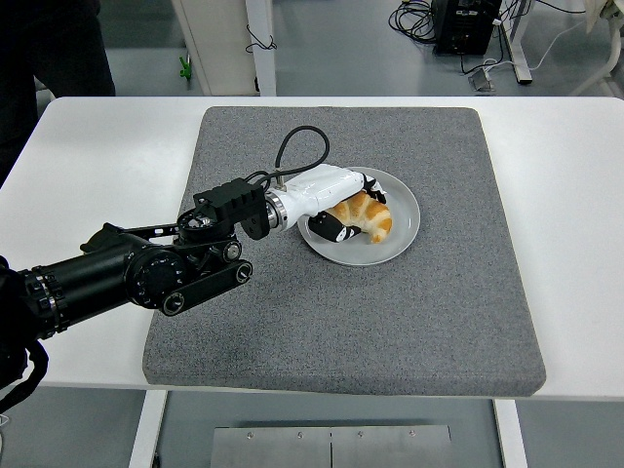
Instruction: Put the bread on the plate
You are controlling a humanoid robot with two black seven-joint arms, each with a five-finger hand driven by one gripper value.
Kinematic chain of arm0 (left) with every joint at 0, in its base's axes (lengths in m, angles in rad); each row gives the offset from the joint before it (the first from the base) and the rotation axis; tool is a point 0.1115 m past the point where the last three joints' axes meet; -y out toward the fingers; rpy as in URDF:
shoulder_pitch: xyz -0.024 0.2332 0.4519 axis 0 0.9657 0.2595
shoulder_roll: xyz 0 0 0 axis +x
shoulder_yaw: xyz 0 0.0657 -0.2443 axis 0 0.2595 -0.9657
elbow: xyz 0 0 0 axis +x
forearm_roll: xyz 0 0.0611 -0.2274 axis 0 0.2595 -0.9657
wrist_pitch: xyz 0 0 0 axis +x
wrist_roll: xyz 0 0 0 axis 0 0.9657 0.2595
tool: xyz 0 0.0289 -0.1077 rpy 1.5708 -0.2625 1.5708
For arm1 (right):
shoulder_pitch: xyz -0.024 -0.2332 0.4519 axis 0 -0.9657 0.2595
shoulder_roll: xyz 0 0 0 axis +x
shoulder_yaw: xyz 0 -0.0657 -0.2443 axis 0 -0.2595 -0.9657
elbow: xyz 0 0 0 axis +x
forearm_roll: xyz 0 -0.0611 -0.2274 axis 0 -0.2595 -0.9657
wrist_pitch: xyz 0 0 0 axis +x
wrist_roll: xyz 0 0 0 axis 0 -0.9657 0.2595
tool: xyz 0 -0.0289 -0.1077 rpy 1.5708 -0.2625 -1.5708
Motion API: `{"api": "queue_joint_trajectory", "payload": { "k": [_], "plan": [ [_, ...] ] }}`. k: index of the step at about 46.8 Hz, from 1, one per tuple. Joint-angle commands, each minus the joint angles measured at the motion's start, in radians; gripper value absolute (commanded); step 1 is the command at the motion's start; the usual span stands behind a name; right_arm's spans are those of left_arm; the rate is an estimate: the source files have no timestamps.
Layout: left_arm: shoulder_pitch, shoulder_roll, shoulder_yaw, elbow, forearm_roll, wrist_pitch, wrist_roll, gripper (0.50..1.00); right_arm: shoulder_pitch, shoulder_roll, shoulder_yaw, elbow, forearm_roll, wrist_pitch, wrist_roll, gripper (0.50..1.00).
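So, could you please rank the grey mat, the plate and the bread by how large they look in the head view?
1. Grey mat, by far the largest.
2. Plate, resting on the mat.
3. Bread, smallest, on the plate in the left hand, which hides part of it.
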Motion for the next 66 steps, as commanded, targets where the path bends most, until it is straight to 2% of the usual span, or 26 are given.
{"api": "queue_joint_trajectory", "payload": {
  "k": [1, 7, 10, 13, 19, 23, 38, 45, 57, 66],
  "plan": [
    [0.007, -0.003, 0.000, 0.003, 0.000, 0.000, 0.000, 0.631, -0.001, 0.000, 0.000, 0.000, 0.000, 0.001, 0.000, 1.000],
    [0.010, -0.008, 0.000, 0.012, 0.000, 0.000, 0.000, 0.636, 0.001, 0.000, 0.000, 0.000, 0.000, 0.001, 0.000, 1.000],
    [0.010, -0.009, -0.001, 0.015, 0.000, 0.000, 0.000, 0.657, -0.001, 0.000, 0.000, 0.000, 0.000, 0.001, 0.000, 1.000],
    [0.010, -0.012, -0.001, 0.015, -0.004, 0.006, 0.000, 0.717, 0.001, 0.000, 0.000, 0.000, 0.000, -0.001, 0.000, 1.000],
    [0.008, -0.011, -0.006, 0.014, -0.031, 0.015, 0.000, 0.902, -0.001, 0.000, 0.000, 0.000, 0.000, 0.001, 0.000, 1.000],
    [0.004, -0.009, -0.004, 0.014, -0.056, 0.012, -0.002, 0.957, 0.001, 0.000, 0.000, 0.000, 0.000, 0.001, 0.000, 1.000],
    [-0.018, 0.012, -0.019, -0.001, -0.068, -0.040, -0.002, 0.966, -0.001, 0.000, 0.000, 0.000, 0.000, -0.001, 0.000, 1.000],
    [-0.033, 0.026, -0.059, -0.005, -0.171, -0.105, -0.002, 0.966, -0.001, 0.000, 0.000, 0.000, 0.000, 0.001, 0.000, 1.000],
    [-0.038, 0.028, -0.157, -0.006, -0.263, -0.149, -0.009, 0.968, -0.001, 0.000, 0.000, 0.000, 0.000, 0.001, 0.000, 1.000],
    [-0.030, 0.031, -0.222, -0.005, -0.456, -0.161, -0.031, 0.968, -0.001, 0.000, 0.000, 0.000, 0.000, -0.001, 0.000, 1.000]
  ]
}}
